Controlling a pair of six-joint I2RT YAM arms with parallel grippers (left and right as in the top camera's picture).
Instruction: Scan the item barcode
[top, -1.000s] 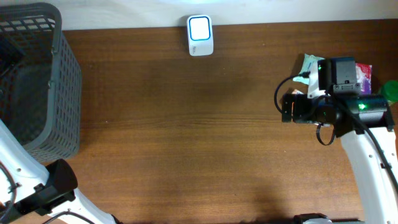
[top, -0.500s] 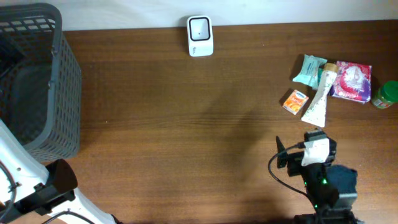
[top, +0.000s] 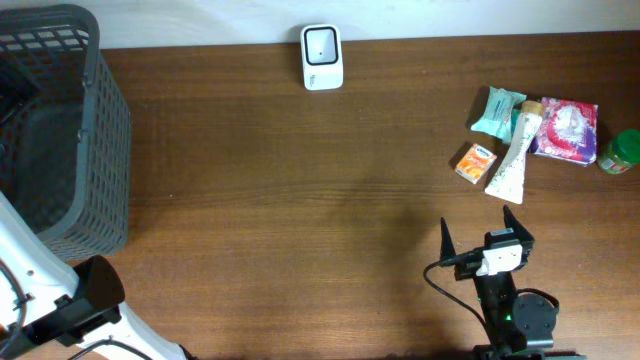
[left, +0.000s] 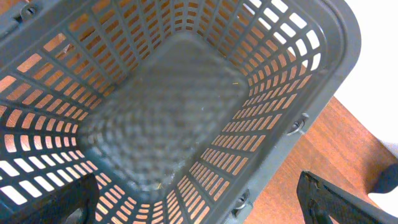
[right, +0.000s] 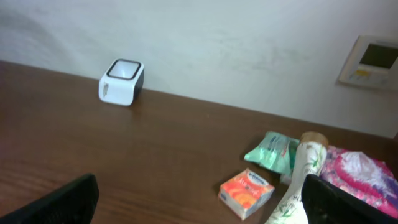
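Brown wooden table (top: 300, 200) seen from above, with a small white barcode scanner (top: 321, 57) at its far edge. Well to the right of the scanner lies a cluster of items, none held: an orange box (top: 476, 162), a pale tube (top: 513, 160), a teal packet (top: 497, 110), a pink packet (top: 568, 128) and a green jar (top: 622, 152). Nearer the camera than the scanner and to its right, the right gripper (top: 478, 222) hovers with fingers spread wide, empty. Far left of the scanner, the left gripper (left: 196, 208), equally wide and empty, hangs over a grey basket (top: 60, 130).
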